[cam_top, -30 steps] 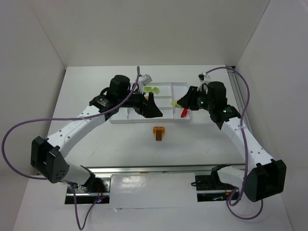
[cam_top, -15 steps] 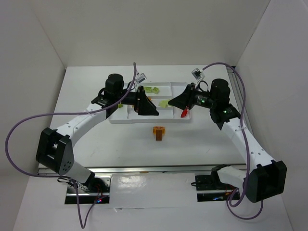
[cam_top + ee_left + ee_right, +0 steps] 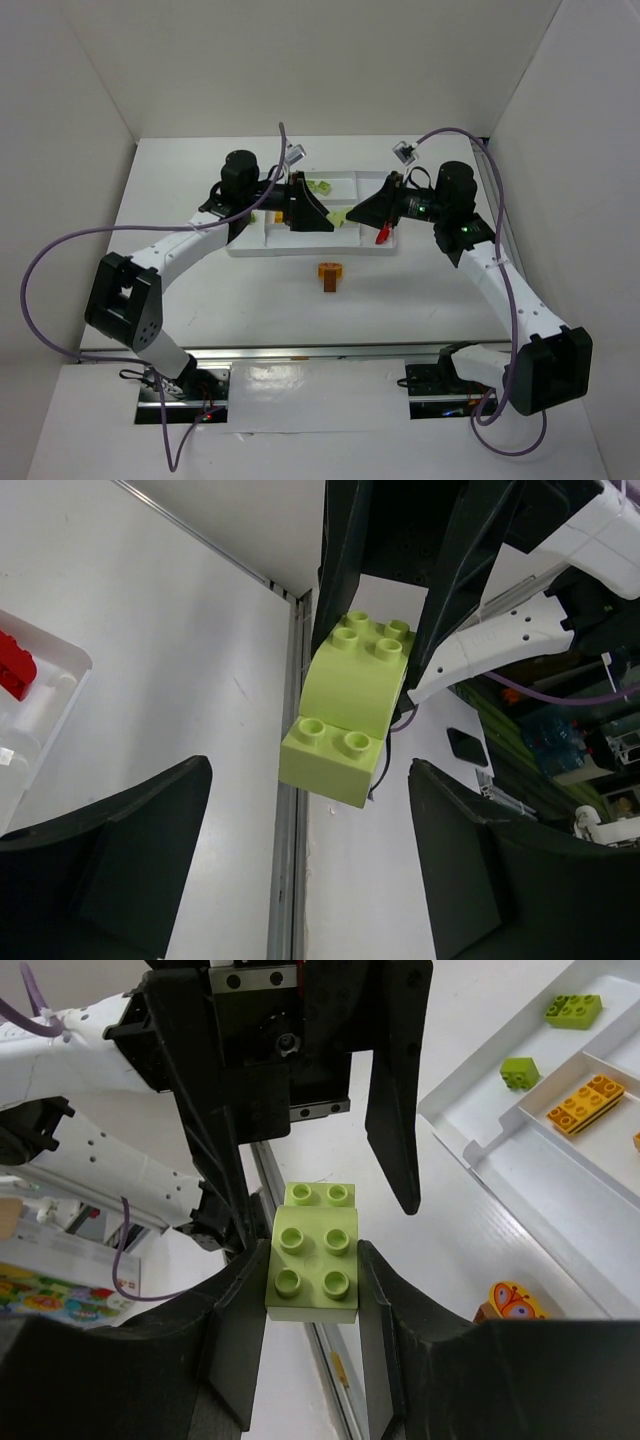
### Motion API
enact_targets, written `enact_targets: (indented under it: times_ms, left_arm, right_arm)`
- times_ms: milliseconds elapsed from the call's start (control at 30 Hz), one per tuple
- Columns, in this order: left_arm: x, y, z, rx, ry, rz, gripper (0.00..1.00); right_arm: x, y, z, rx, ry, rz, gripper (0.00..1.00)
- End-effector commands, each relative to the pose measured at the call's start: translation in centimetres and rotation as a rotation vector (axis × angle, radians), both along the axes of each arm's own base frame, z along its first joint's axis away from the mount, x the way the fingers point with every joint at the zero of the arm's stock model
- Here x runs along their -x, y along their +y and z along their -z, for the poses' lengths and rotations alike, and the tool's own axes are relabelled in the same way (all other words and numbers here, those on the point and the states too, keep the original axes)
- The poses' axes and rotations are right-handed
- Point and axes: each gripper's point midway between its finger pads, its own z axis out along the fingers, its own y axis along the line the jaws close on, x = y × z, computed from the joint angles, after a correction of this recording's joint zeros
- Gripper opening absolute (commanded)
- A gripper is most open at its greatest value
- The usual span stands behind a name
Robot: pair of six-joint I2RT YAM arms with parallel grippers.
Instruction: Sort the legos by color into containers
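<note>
Pincers facing each other, tip to tip, in mid-air. The right pincer point(image 3: 312, 1272) is pressed onto a lime green lego point(image 3: 311, 1245), one finger on each side face, with the studs turned toward its wrist camera. The lego hangs clear of every surface.

The left pincer point(image 3: 308, 778) stands directly opposite and spread wide. Its two fingers point(image 3: 110, 880) flank the stepped end of the same lego, with a gap on either side, and touch nothing.

Below both pincers lies the white tray point(image 3: 300, 248), split by low ridges into sections. A red lego point(image 3: 381, 235) rests just under the right pincer, at the tray corner nearest that arm. On the far side of the left pincer, two more green legos point(image 3: 572, 1008) lie in one section along the tray's far edge. A yellow-orange lego point(image 3: 585, 1102) lies in the section adjoining it.

Outside the tray, toward the arm bases and between the two pincers, an orange-brown lego point(image 3: 329, 274) with a butterfly print sits alone on the table point(image 3: 230, 300), near the tray's near rim but apart from it.
</note>
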Motion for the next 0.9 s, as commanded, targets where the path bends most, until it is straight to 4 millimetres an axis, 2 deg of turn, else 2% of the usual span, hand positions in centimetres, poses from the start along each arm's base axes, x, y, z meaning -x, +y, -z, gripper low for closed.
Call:
enact_targets:
  times_ms: [0,100,133,167,233,267,300,433,500,667,733,800,867]
  left_arm:
    - [-0.1,-0.1,-1.5,0.055,-0.065,0.037,0.89]
    - [-0.1,-0.1,-1.8,0.064,-0.074,0.037,0.71]
    - [-0.2,-0.1,-1.5,0.06,-0.057,0.027,0.61]
    - [-0.3,-0.1,-1.3,0.06,-0.048,0.018,0.42]
    - [-0.5,-0.2,-1.4,0.064,-0.057,0.009,0.23]
    - [-0.4,-0.2,-1.5,0.064,-0.047,0.009,0.08]
    - [-0.4,-0.2,-1.2,0.064,-0.047,0.009,0.0]
    - [-0.4,-0.2,-0.5,0.065,-0.024,0.008,0.0]
    - [-0.1,-0.1,0.7,0.051,0.007,0.008,0.0]
    - [0.2,0.1,1.6,0.046,0.017,-0.002,0.0]
    - [0.7,0.3,2.7,0.032,0.041,0.008,0.0]
    - [1.0,0.4,2.8,0.034,0.045,0.008,0.0]
    - [1.1,0.4,2.8,0.042,0.044,0.008,0.0]
  right_arm:
    - [0.5,0.4,-1.1,-0.021,-0.063,-0.038,0.09]
    - [0.3,0.4,-0.7,-0.014,-0.052,-0.039,0.09]
    - [0.3,0.4,-0.7,-0.014,-0.052,-0.039,0.09]
    - [0.1,0.4,-0.4,-0.008,-0.052,-0.039,0.09]
    - [0.1,0.4,-0.4,-0.008,-0.052,-0.039,0.09]
    - [0.1,0.4,-0.4,-0.008,-0.052,-0.039,0.09]
    - [-0.3,0.4,-0.1,-0.005,-0.043,-0.029,0.09]
    - [-1.4,0.4,-0.4,-0.02,-0.037,0.026,0.06]
    - [-1.7,0.4,-1.3,-0.035,-0.062,0.035,0.06]
    - [-3.4,-0.2,-2.8,-0.056,-0.088,0.126,0.06]
    - [-3.8,-0.5,-3.5,-0.074,-0.108,0.147,0.06]
    - [-4.0,-0.5,-4.5,-0.098,-0.119,0.156,0.06]
    - [-4.3,-0.5,-4.4,-0.103,-0.112,0.165,0.06]
